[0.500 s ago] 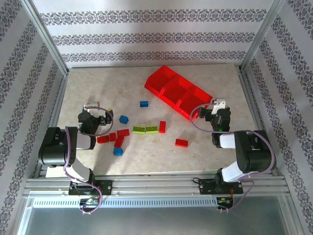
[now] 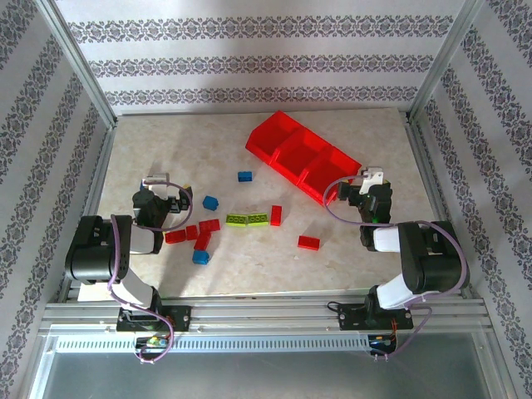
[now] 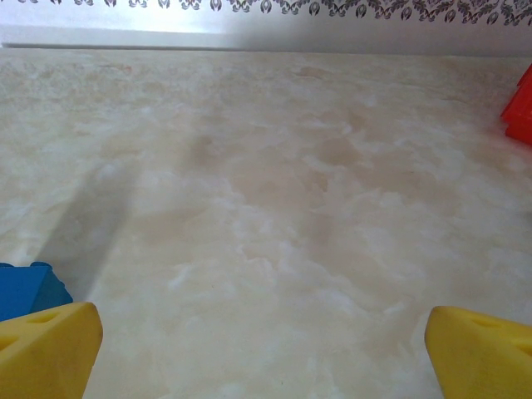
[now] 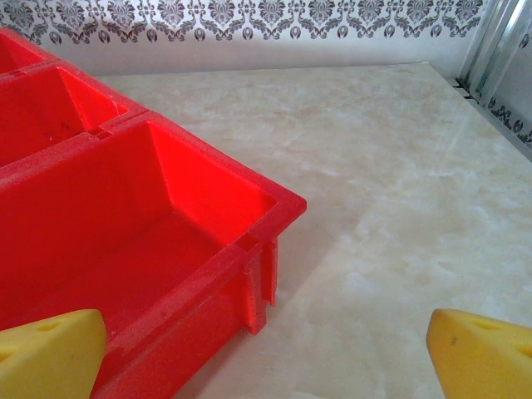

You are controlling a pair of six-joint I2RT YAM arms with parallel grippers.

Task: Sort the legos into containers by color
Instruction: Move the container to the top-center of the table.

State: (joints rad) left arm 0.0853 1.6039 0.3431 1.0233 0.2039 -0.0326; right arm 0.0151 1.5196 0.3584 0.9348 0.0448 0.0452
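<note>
Nothing visibly shifted; both arms sit idle. Well left of the tray [image 2: 283,122], the left end effector [image 2: 160,191] is spread wide, empty. At its near corner, the right end effector [image 2: 364,188] is likewise released. The legos [image 2: 248,219] lie loose on the counter [image 2: 249,270], left of the tray; sorting unstarted, by the look.

No visible change — none anywhere.

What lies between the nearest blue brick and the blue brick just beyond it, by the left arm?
Several red bricks lie between the near blue brick and the far blue brick; the top view shows it.
</note>
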